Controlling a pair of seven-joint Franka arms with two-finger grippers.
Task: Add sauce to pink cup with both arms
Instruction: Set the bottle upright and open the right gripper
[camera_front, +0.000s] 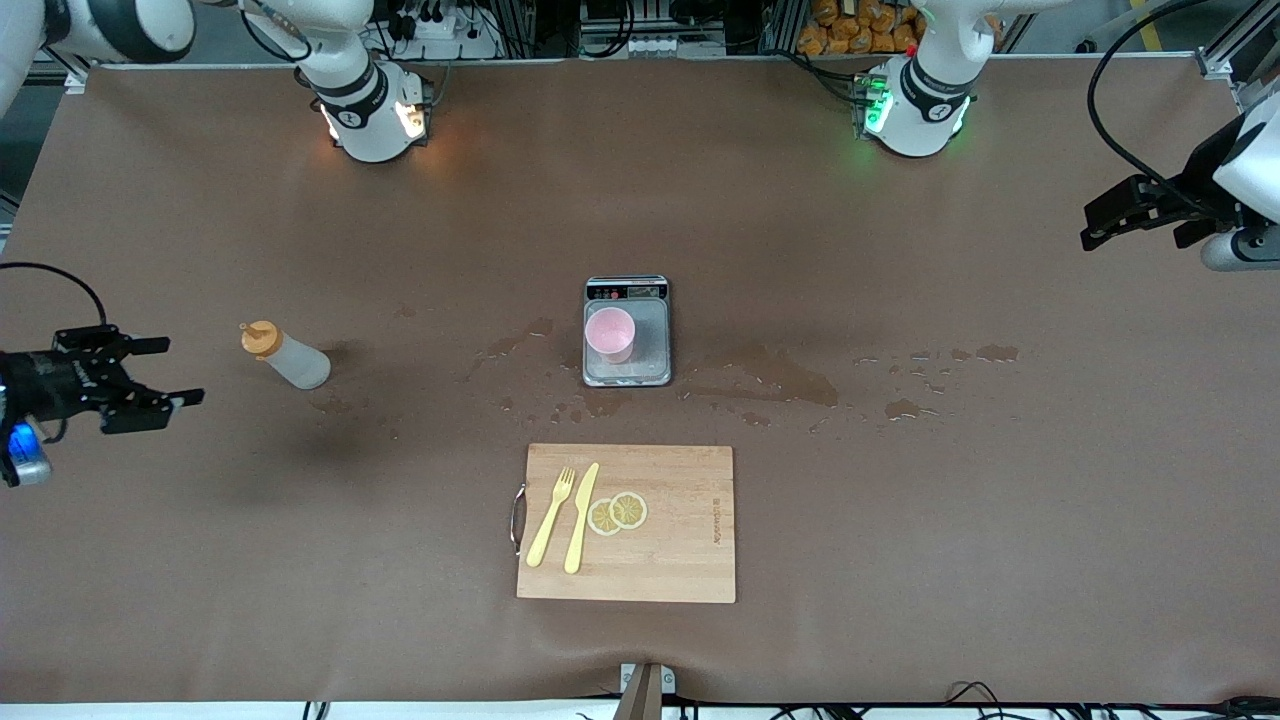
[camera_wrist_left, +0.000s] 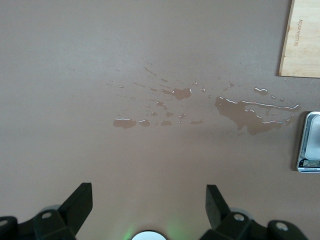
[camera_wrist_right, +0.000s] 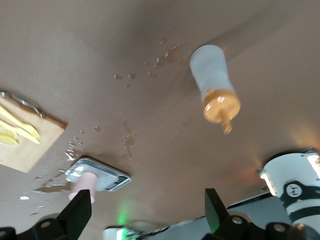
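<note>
Hovering open right pincer (camera_front: 165, 372), left pincer (camera_front: 1092, 228) open

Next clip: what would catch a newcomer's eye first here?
The pink cup standing on the scale mid-table, amid spilled puddles. The sauce bottle stands toward the right arm's end, close to the open right gripper. The open left gripper hangs at the table's left-arm end.

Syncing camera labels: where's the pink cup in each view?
Front view: small pale-pink plastic cup stands on the grey scale, mid-table.
Left wrist view: cup not in it; only the scale's edge shows.
Right wrist view: cup on the scale.
Shared landmark: the scale.
</note>
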